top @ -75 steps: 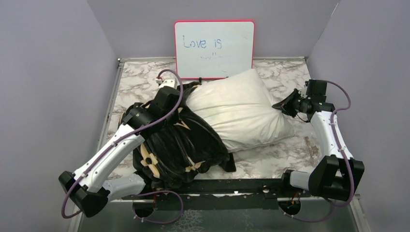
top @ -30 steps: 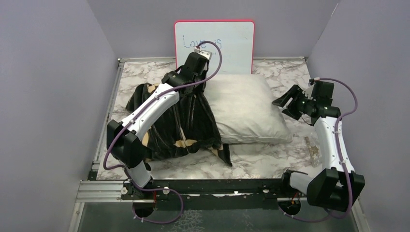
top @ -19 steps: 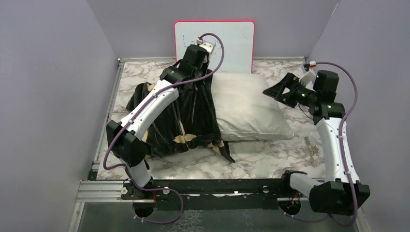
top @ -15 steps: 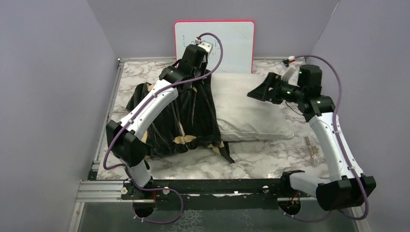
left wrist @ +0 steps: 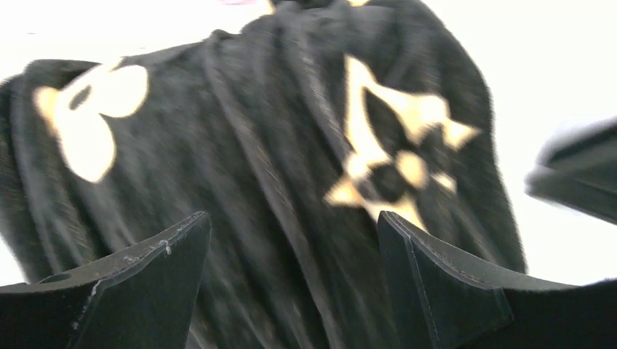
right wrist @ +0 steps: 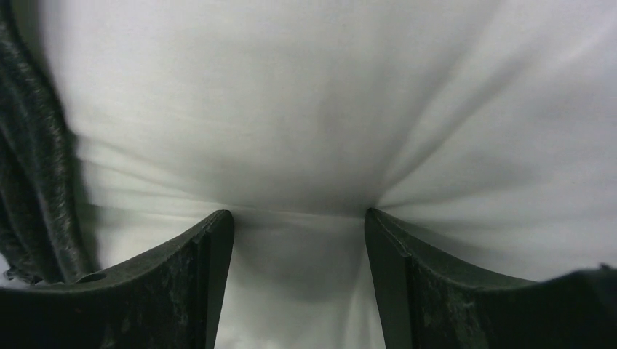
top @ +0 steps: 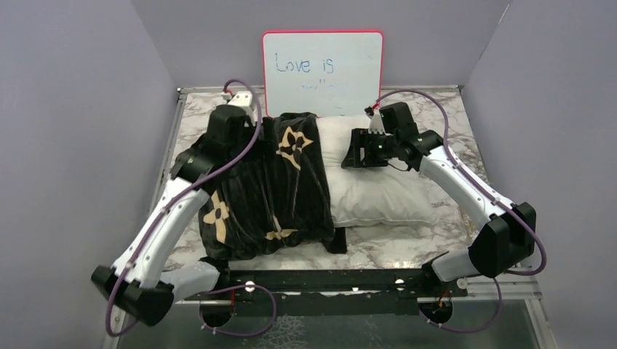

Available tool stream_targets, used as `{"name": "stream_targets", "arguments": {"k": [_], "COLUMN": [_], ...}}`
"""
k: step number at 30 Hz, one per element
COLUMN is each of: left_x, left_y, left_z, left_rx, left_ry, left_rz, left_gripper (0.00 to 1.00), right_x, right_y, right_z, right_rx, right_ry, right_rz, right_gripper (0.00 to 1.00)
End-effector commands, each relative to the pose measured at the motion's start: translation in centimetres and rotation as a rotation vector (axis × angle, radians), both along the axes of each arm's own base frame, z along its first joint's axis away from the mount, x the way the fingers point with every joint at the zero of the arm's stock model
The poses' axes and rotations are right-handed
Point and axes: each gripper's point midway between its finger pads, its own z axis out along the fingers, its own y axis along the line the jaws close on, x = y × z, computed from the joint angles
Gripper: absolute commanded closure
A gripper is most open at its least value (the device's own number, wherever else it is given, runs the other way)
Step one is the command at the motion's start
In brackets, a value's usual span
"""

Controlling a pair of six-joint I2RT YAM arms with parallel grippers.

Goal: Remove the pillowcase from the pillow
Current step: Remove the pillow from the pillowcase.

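Right wrist: pillow [right wrist: 291, 131] bulges between right tool [right wrist: 297, 218].

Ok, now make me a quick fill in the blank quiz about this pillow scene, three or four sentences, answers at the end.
1. The whiteboard at the back reads "Love ___".
2. The right pincer, jaws apart, presses into the pillow, whose colour is ___.
3. The black pillowcase covers the pillow's ___ end in the top view.
4. The left pincer hangs open above the ___.
Missing words: is; white; left; pillowcase.
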Motion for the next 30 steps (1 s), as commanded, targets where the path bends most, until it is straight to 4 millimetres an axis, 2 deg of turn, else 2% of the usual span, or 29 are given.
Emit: {"name": "stream_targets", "arguments": {"k": [1, 5, 8, 11, 14, 19, 20, 21, 25, 26, 28, 30], "left_x": [-7.4, -12.9, -15.7, -16.0, -14.4, -10.4, -9.6, -8.9, -6.3, -5.7, -5.4, -6.1], "left_y": [-4.6, -6.6, -6.9, -6.1, -5.1, -3.8, -3.1, -2.5, 0.3, 1.7, 4.2, 6.7], "left_z": [0.5, -3.1, -6.1, -8.2, -10.0, -12.8, -12.6, -12.3, -9.1, -8.1, -6.4, -5.0], "left_rx": [-0.333, -0.459, -0.464, -0.418, -0.326, -0.041, 0.014, 0.061, 0.199, 0.241, 0.292, 0.302], "left_ry": [0.129, 0.321, 0.415, 0.415, 0.399, 0.367, 0.351, 0.331, 0.205, 0.167, 0.144, 0.152], "left_rz": [-0.214, -0.326, -0.315, -0.206, -0.106, -0.014, 0.015, 0.044, 0.154, 0.209, 0.285, 0.361], "left_gripper": [0.14, 0.14, 0.14, 0.12, 0.14, 0.79, 0.92, 1.0, 1.0, 1.0, 1.0, 1.0], "right_x": [0.2, 1.0, 1.4, 1.3, 0.9, 0.4, 0.5, 0.7, 0.7, 0.6, 0.4, -0.1], "right_y": [-2.9, -2.6, -2.1, -1.4, -1.2, -2.3, -3.0, -4.0, -7.8, -8.4, -9.5, -9.7], "right_z": [-5.8, -7.3, -7.2, -6.9, -6.6, -5.4, -5.2, -5.1, -5.8, -6.3, -7.3, -8.4], "right_rx": [-0.194, -0.188, -0.158, -0.121, -0.105, -0.117, -0.136, -0.171, -0.267, -0.265, -0.247, -0.227], "right_ry": [0.126, 0.151, 0.152, 0.157, 0.162, 0.122, 0.103, 0.076, 0.062, 0.076, 0.114, 0.15], "right_rz": [-0.127, -0.178, -0.196, -0.18, -0.174, -0.204, -0.228, -0.265, -0.384, -0.399, -0.416, -0.403], "right_gripper": [0.31, 0.32, 0.32, 0.32, 0.32, 0.32, 0.32, 0.32, 0.34, 0.35, 0.37, 0.37]}}
